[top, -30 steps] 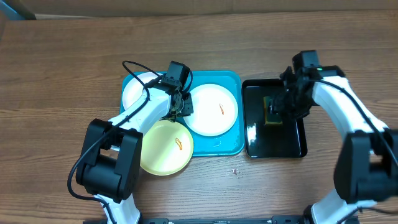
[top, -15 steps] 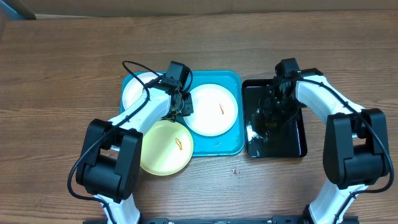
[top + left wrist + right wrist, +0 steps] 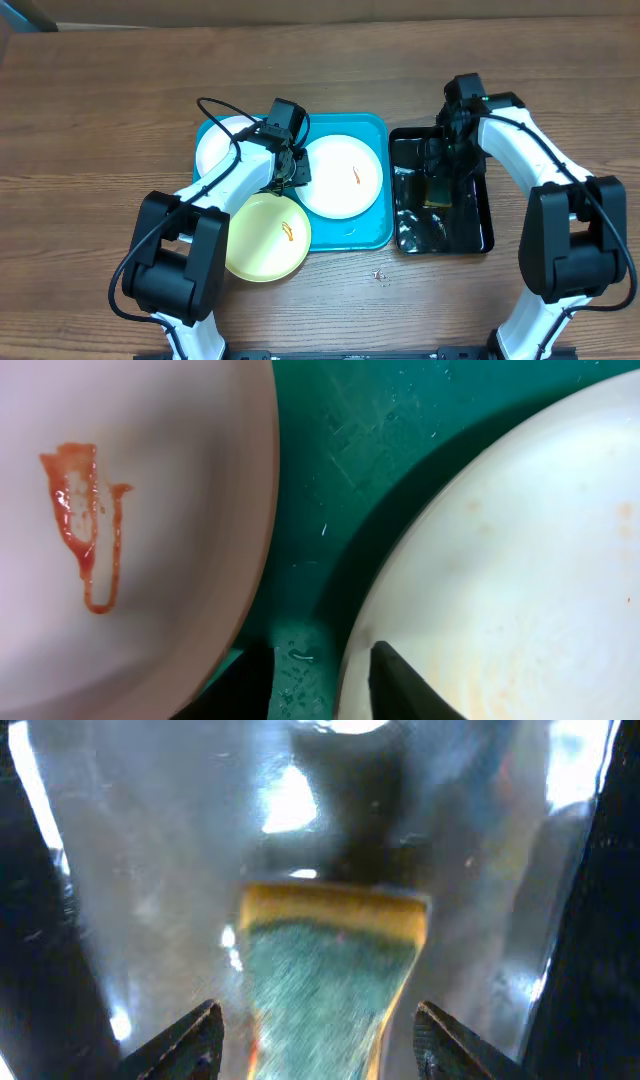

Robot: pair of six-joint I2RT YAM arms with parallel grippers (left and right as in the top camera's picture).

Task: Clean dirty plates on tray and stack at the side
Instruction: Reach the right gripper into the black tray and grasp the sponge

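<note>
Plates (image 3: 343,190) sit around the left fingers (image 3: 255,685) on the turquoise tray (image 3: 375,235). One white plate (image 3: 352,160) is just to their right and another white plate (image 3: 222,145) to their left. The yellow-green plate (image 3: 265,237) lies nearer the robot, overhanging the rim onto the counter (image 3: 100,120). These fingers stand apart, holding nothing. The right fingers (image 3: 195,1040) are spread, unclamped, either side of a sponge (image 3: 330,970) on the black tray (image 3: 470,230).

The left arm (image 3: 232,172) and right arm (image 3: 528,148) were white with black joints; a black cable (image 3: 214,104) looped at ten o'clock.
</note>
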